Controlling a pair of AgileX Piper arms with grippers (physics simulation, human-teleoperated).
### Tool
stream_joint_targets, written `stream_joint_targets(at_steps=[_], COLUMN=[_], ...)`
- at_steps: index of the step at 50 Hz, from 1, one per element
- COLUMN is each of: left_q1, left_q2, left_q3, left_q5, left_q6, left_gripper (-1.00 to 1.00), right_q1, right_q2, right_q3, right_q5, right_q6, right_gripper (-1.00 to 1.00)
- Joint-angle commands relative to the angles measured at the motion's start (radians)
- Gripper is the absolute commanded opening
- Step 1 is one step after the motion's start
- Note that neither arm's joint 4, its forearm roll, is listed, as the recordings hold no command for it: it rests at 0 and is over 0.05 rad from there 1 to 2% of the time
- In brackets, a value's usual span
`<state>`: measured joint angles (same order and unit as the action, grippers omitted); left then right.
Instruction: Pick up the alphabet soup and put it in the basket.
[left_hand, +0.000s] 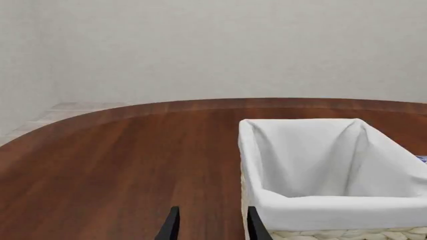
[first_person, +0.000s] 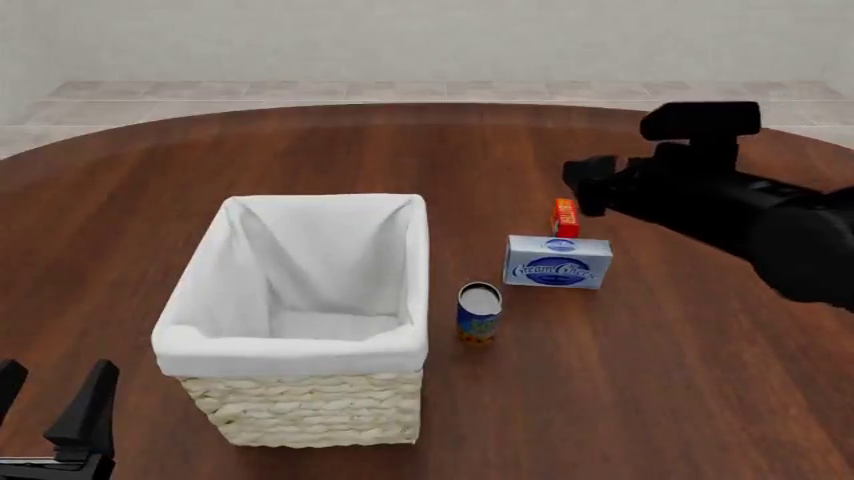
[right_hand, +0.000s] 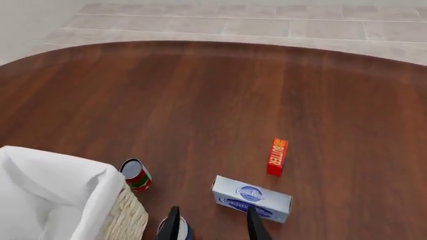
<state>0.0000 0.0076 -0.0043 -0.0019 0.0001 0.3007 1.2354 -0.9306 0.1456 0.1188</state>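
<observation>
Fingers (right_hand: 257, 225) of the right gripper (right_hand: 213, 226) stand apart, empty, above the alphabet soup (first_person: 479, 312); the left gripper (left_hand: 212, 226) is likewise parted. The can is a small upright cylinder, blue label with orange marks low down, pale flat top. It stands on the table (first_person: 641, 380) just beside the basket (first_person: 304, 400), between it and the cream cheese box (first_person: 558, 262). The basket's white lining holds nothing.

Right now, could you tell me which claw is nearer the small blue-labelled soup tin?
The right claw: it hovers above the soup tin. The left claw sits beyond the woven wicker basket.
</observation>
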Motion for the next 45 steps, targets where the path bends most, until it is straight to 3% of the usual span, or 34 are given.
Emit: stream_joint_targets(at_steps=[1,45], left_q1=[0.000,0.000], left_q2=[0.000,0.000], left_q3=[0.000,0.000], left_q5=[0.000,0.000], left_q6=[0.000,0.000], left_gripper=[1.00,1.00], right_q1=[0.038,0.111], right_q2=[0.035,0.208], right_q3=[-0.010,-0.048], right_q5=[-0.011,-0.068], right_q6=[0.010,0.009], right_gripper=[1.00,1.00])
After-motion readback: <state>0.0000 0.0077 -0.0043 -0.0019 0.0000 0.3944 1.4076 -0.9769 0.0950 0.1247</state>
